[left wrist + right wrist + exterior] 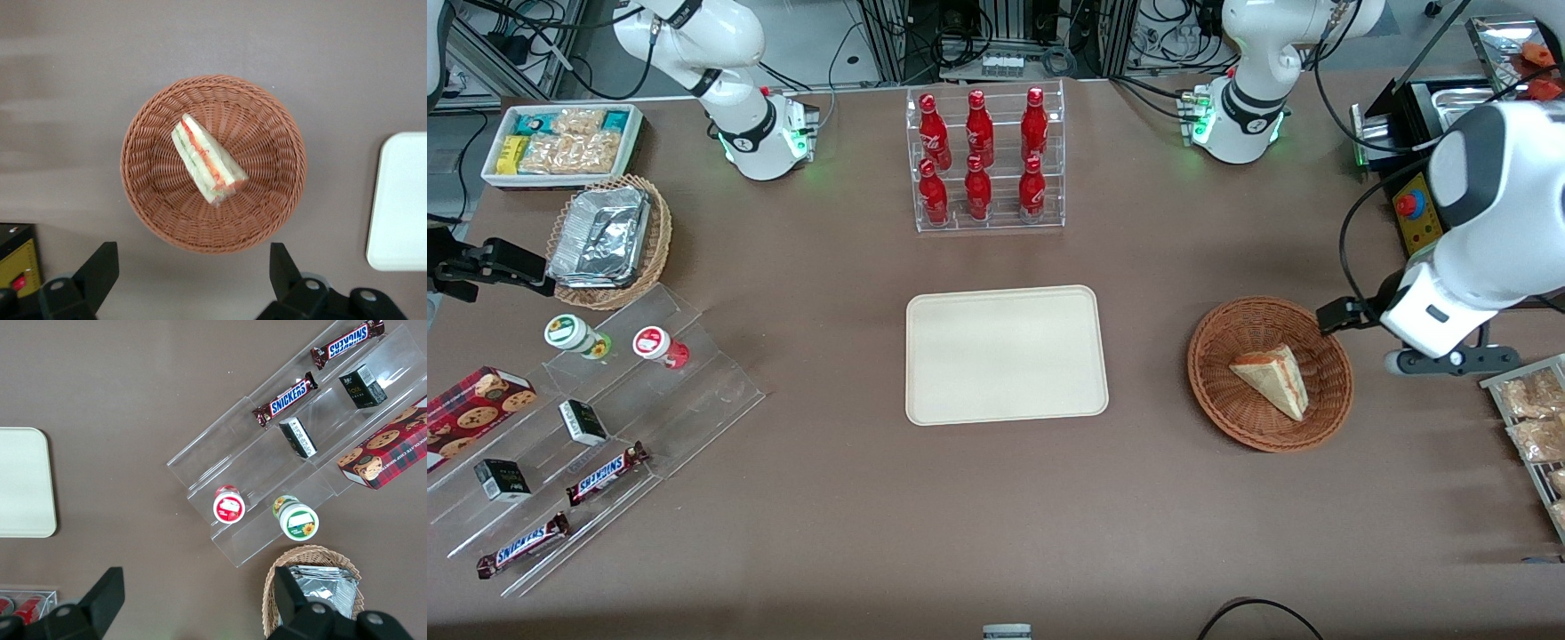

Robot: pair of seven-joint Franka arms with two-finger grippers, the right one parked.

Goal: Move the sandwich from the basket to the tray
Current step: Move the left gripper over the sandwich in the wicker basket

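Note:
The sandwich [1272,378], a pale wedge with red, orange and green filling, lies in the round reddish-brown basket [1209,356]. In the left wrist view the sandwich [208,160] sits near the middle of the basket [143,167]. The cream tray [1005,356] lies bare at the table's middle, beside the basket toward the parked arm's end; its edge shows in the left wrist view [400,200]. The left gripper [1369,338] hangs well above the table by the basket's rim on the working arm's end. It is open and empty, its fingers spread wide [191,260].
A clear rack of red bottles [985,160] stands farther from the front camera than the tray. A wire rack of bagged snacks [1534,427] and a yellow button box [1414,209] sit near the working arm. Stepped acrylic shelves [596,418], a tan foil-container basket [609,240] and a white snack box [560,142] lie toward the parked arm's end.

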